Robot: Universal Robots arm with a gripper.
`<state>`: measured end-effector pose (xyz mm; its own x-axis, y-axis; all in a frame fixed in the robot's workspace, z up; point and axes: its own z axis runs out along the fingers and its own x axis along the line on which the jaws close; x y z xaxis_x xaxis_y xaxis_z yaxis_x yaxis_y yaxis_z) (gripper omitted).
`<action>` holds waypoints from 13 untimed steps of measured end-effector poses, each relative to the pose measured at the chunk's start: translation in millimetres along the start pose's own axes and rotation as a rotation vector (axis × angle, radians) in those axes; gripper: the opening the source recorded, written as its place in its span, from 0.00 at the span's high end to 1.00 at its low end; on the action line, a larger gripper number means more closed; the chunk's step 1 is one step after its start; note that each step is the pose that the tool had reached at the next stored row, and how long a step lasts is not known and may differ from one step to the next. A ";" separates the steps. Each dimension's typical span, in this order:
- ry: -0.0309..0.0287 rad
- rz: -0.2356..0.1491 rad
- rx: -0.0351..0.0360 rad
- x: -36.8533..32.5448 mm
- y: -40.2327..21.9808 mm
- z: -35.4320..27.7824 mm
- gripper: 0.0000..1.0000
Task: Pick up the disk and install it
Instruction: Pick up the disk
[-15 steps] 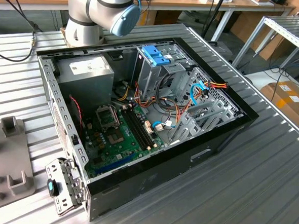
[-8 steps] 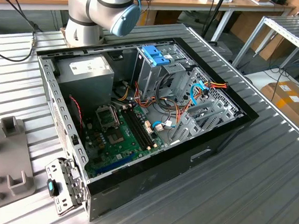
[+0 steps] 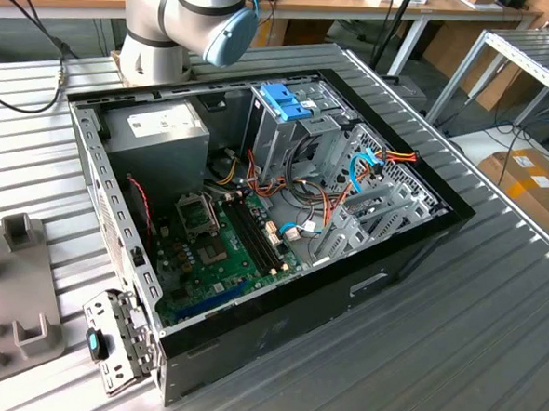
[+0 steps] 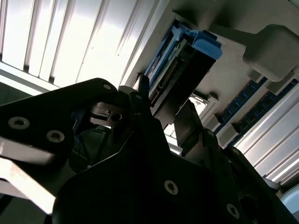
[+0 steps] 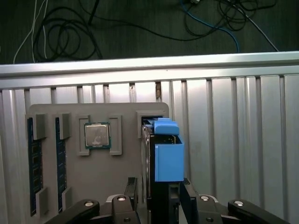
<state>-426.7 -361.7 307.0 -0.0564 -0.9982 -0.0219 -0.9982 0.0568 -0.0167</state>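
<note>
Blue-railed disk (image 5: 164, 154) stands upright in grey holder (image 5: 93, 172), gripper (image 5: 160, 185) open astride it.

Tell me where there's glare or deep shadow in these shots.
Second wrist view: the ribbed table glares white, the gripper is a near-black silhouette. First wrist view: the disk is evenly lit, the floor beyond dark. Exterior view: soft, even light.

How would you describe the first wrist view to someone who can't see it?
A disk with blue rails stands upright in a grey tray, the gripper straddling it. The tray also holds a chip and memory sticks.
</note>
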 end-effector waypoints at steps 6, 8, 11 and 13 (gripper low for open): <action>-0.0003 -0.001 0.0000 0.0 0.0 0.0 0.51; -0.0002 -0.001 0.0000 0.0 0.0 -0.1 0.51; -0.0003 -0.001 0.0001 0.0 0.0 0.0 0.51; -0.0002 -0.001 0.0000 0.0 0.0 -0.1 0.51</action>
<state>-426.7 -361.7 307.1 -0.0551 -0.9982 -0.0221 -0.9983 0.0555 -0.0168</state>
